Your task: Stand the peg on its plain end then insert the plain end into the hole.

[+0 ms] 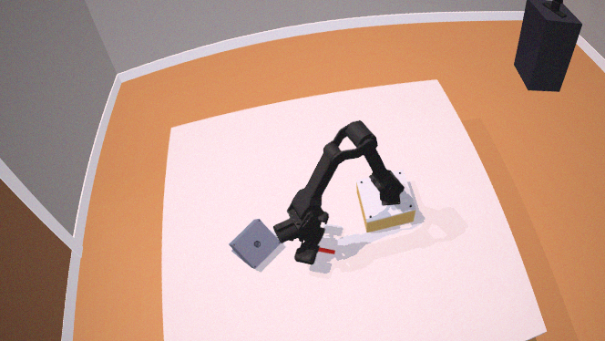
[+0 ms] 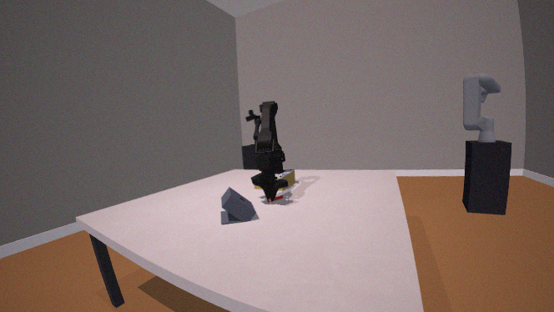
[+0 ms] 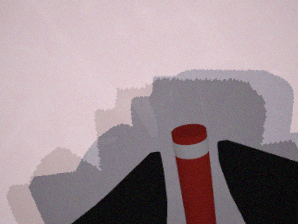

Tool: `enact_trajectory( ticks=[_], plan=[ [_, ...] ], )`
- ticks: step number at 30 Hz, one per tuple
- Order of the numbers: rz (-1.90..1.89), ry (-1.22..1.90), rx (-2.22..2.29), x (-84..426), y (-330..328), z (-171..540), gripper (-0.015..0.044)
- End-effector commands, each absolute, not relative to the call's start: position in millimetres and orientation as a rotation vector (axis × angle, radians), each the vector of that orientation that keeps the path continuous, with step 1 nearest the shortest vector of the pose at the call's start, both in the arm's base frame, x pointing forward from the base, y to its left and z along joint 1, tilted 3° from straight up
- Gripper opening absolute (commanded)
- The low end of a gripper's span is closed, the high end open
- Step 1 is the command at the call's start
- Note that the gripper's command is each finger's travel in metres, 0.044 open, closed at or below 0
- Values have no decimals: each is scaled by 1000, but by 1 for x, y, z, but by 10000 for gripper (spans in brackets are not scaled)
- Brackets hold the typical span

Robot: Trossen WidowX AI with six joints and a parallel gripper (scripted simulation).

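Observation:
The red peg point(image 1: 326, 251) point(image 2: 277, 198) point(image 3: 195, 185) lies on its side on the table point(image 1: 219, 173) point(image 2: 334, 250). Its white band point(image 3: 191, 151) is near the end at the top of the wrist view; its other end is out of that view. My gripper point(image 2: 271, 199) point(image 3: 189, 156) points down over the peg, partly closed but still open. The fingers stand on either side of the peg, with a narrow gap on each side in the wrist view. The grey sloped panel point(image 1: 246, 250) point(image 2: 239, 208) stands close to the gripper, with one round hole point(image 1: 257, 243) in its face. The top view hides the fingertips.
The arm's base stands on a yellow box with a white top point(image 1: 389, 222) point(image 2: 289, 179), behind the gripper in the exterior view. A dark pedestal point(image 1: 547, 55) point(image 2: 487, 179) stands off the table, with a grey arm point(image 2: 472, 104) on it.

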State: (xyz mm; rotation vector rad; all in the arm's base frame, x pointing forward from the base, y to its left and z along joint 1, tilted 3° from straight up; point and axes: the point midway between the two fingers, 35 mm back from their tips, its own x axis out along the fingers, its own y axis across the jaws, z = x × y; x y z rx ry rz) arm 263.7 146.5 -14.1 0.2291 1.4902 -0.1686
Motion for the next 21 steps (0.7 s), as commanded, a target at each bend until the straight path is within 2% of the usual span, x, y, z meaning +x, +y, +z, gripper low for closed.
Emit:
enact_trajectory(
  ticks=[1,11,21],
  plan=[
    [-172,1490,227,264,146,-15,110],
    [-172,1490,227,264,146,-15,50],
    [-172,1468,226,263,146,-13,49]
  ],
)
